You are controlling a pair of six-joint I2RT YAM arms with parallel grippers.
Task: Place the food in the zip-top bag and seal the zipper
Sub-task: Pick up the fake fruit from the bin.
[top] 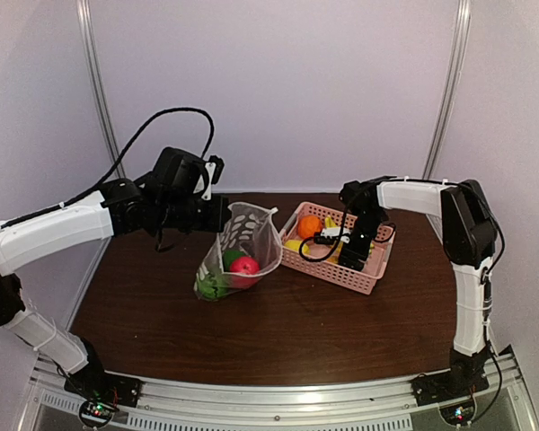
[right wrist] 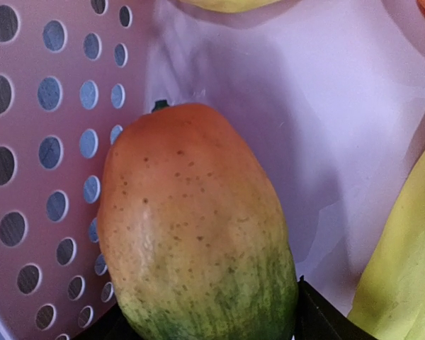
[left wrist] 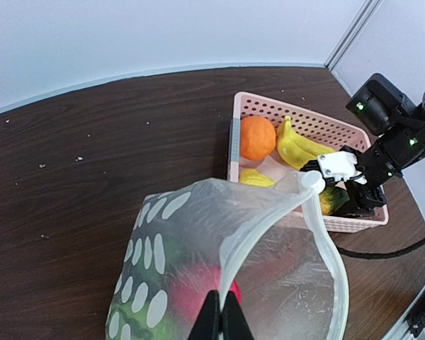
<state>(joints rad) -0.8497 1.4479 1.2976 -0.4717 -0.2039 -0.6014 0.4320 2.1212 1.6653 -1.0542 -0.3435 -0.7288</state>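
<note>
The zip-top bag (top: 242, 247) (left wrist: 198, 241) stands open on the table with a red apple (top: 245, 266) and green vegetables (top: 214, 285) inside. My left gripper (top: 223, 215) (left wrist: 223, 315) is shut on the zipper (left wrist: 269, 219) at the bag's mouth and holds it up. The white slider (left wrist: 312, 182) sits at the far end of the strip. My right gripper (top: 346, 256) (right wrist: 205, 329) is down in the pink basket (top: 364, 277). Its jaws stand wide on either side of an orange-and-green fruit (right wrist: 191, 219) lying on the basket floor. Whether they press it I cannot tell.
In the basket (left wrist: 269, 106) lie an orange ball (left wrist: 258, 137), yellow bananas (left wrist: 301, 145) and a yellow lemon (left wrist: 255, 178). The basket stands just right of the bag. A black cable (left wrist: 389, 251) trails over the table by the right arm.
</note>
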